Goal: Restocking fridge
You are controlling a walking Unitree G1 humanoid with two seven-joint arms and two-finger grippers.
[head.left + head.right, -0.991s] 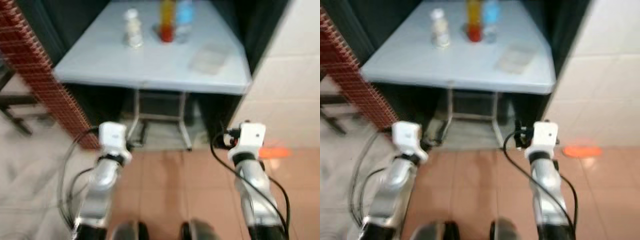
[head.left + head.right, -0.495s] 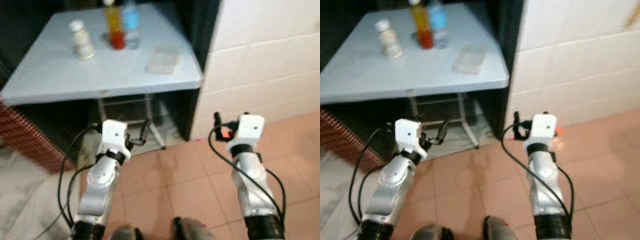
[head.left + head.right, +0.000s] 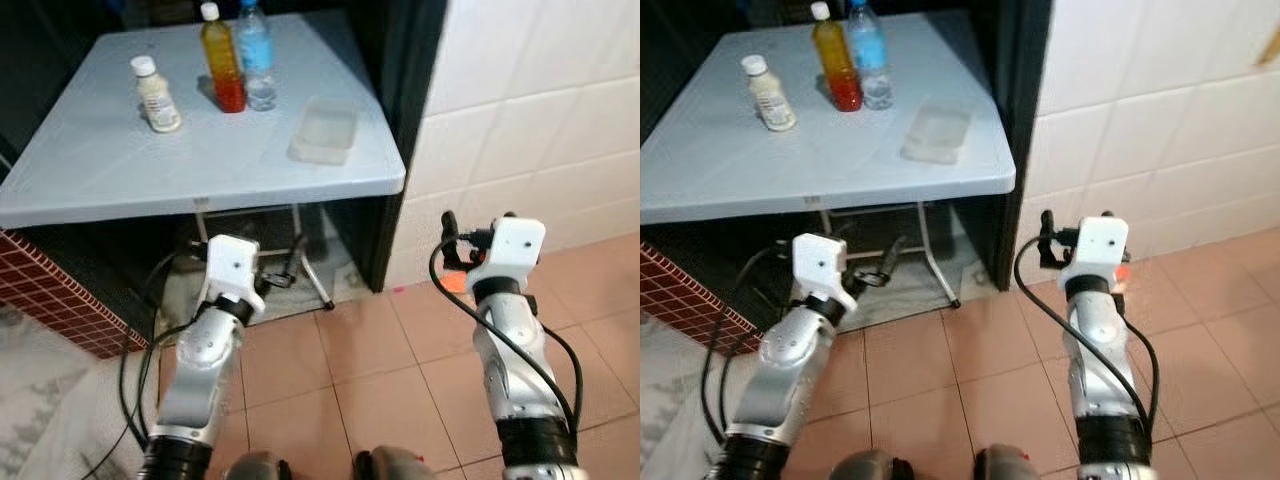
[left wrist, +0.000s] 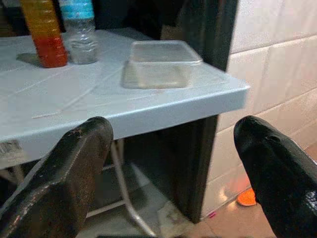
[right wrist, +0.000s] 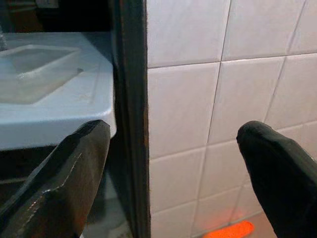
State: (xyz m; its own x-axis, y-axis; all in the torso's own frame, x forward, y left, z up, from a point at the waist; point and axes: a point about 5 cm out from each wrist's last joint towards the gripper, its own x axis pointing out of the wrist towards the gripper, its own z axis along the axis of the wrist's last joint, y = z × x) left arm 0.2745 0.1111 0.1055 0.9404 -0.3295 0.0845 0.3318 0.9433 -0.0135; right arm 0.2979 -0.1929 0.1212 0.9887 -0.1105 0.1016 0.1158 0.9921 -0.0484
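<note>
On a grey folding table (image 3: 110,170) stand a cream bottle with a white cap (image 3: 157,95), an orange-red drink bottle (image 3: 222,72) and a blue-labelled water bottle (image 3: 256,68). A clear plastic container (image 3: 324,132) with a lid lies near the table's right front corner. My left gripper (image 4: 173,153) is held open and empty just above the level of the table's front edge, pointing at that corner. My right gripper (image 5: 173,163) is open and empty too, facing a dark post (image 5: 130,114) and a white tiled wall (image 5: 208,99).
The white tiled wall (image 3: 540,90) rises right of the dark post (image 3: 405,90). A red brick-patterned wall (image 3: 50,300) runs at the left. An orange object (image 4: 246,197) lies on the terracotta tile floor (image 3: 380,370) by the wall. Metal table legs (image 3: 310,270) stand under the table.
The whole picture has shifted and sharpened as the camera turned right; the table now sits left of centre. Both arms keep the same raised pose, grippers still open.
</note>
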